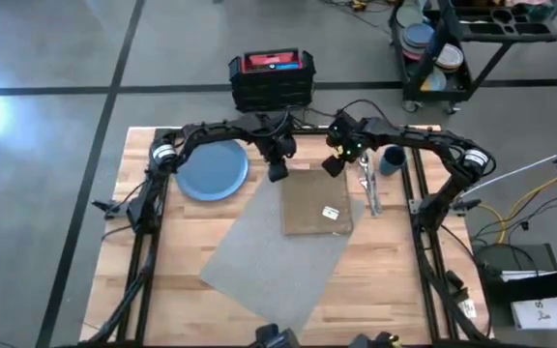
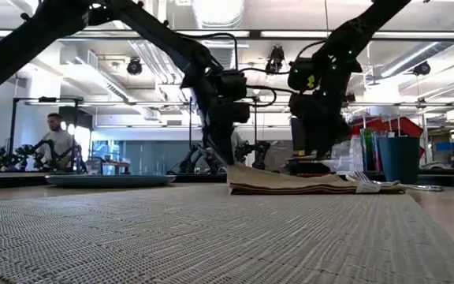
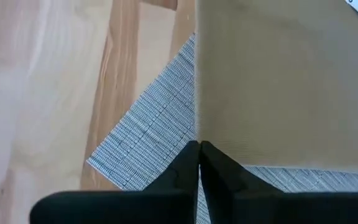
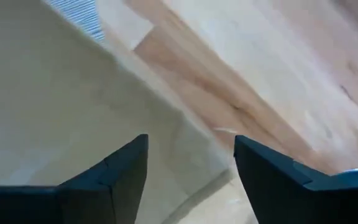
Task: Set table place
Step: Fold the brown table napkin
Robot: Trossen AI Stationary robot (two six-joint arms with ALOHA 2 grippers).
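A grey placemat [image 1: 274,256] lies askew at the table's middle. A tan folded napkin [image 1: 315,203] lies flat on its far part. The blue plate [image 1: 211,169] sits on the wood at the far left. Cutlery [image 1: 368,188] lies right of the napkin, and the dark-blue cup [image 1: 392,159] stands beyond it. My left gripper [image 3: 197,149] is shut, with its tips at the napkin's far left corner [image 3: 197,138]. My right gripper [image 4: 191,162] hangs open over the napkin's far right corner [image 1: 339,176], which lies below the gap between its fingers. My left gripper comes from above with its shut fingertips [image 3: 190,152] right at the napkin's far left corner. The napkin lies flat on the placemat. I cannot tell whether the tips touch the cloth.
A black and red crate [image 1: 271,79] stands just beyond the table's far edge. A black cart [image 1: 453,43] with stacked dishes stands on the floor at the back right. In the low view a person [image 2: 56,134] shows far off in the room. Bare wood lies near the front left.
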